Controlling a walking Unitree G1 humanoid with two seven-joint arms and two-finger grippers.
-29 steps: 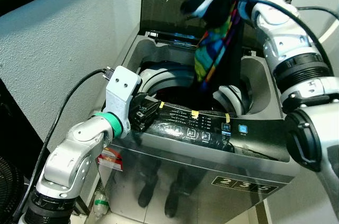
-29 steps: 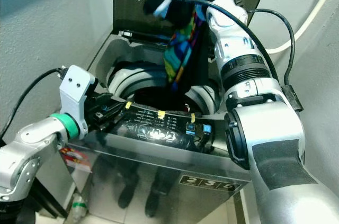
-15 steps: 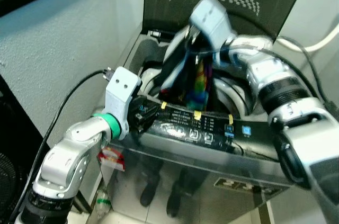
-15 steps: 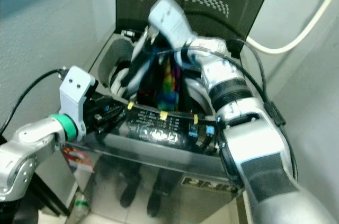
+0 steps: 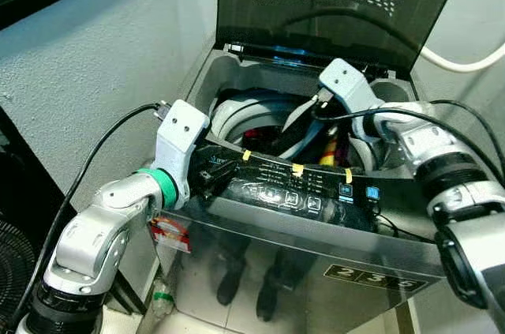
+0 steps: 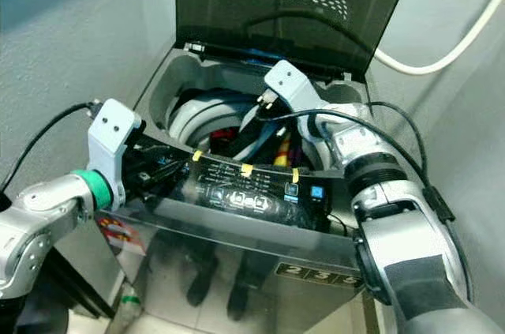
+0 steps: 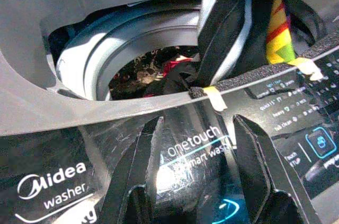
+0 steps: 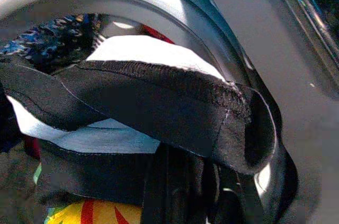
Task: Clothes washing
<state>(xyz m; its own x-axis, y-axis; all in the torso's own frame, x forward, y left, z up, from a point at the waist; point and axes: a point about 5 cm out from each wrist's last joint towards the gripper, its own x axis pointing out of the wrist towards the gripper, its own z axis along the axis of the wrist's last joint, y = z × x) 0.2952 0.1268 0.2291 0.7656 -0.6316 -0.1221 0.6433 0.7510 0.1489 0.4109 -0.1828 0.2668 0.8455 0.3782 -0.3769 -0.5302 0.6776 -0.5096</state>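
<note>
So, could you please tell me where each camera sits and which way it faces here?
Left eye, right eye: on the head, looking down into the open top-loading washing machine; both silver arms show.
Left wrist: on the left arm, along the left gripper, open over the glossy black control panel.
Right wrist: on the right arm, into the drum at the black-and-white garment.
Shared: the wrist views both catch the bright multicoloured cloth.

Black-and-multicolour garment point(image 5: 316, 133) draped into washer point(image 5: 260, 223) drum; lid up
</note>
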